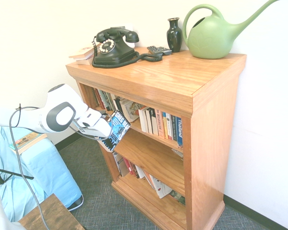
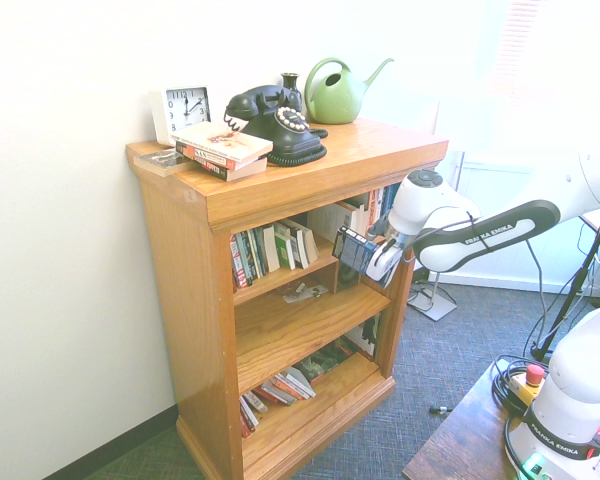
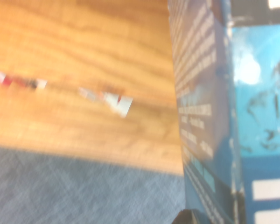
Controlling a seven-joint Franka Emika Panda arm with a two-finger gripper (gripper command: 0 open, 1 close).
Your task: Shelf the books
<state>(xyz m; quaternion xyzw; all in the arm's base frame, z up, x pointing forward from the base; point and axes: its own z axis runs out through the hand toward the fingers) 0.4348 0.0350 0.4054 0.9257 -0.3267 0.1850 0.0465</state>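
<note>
My gripper (image 1: 107, 135) is shut on a thick paperback book (image 1: 115, 130) with a light-blue-and-black cover and large white lettering. I hold it tilted, just in front of the wooden bookshelf's (image 1: 182, 86) middle opening, at its left end in the first exterior view. From the other side the book (image 2: 354, 252) hangs before the right end of the upper shelf board, the gripper (image 2: 376, 266) beside it. In the wrist view the book (image 3: 214, 116) fills the right part, its blue cover and small print close up. Rows of other books (image 1: 161, 124) stand on the upper shelf.
On top of the bookshelf stand a black telephone (image 1: 113, 47), a dark vase (image 1: 174, 34), a green watering can (image 1: 213, 36), a white clock (image 2: 185, 108) and a stack of books (image 2: 222, 150). More books (image 1: 144, 178) lean on the bottom shelf. A blue-covered seat (image 1: 33, 172) is at left.
</note>
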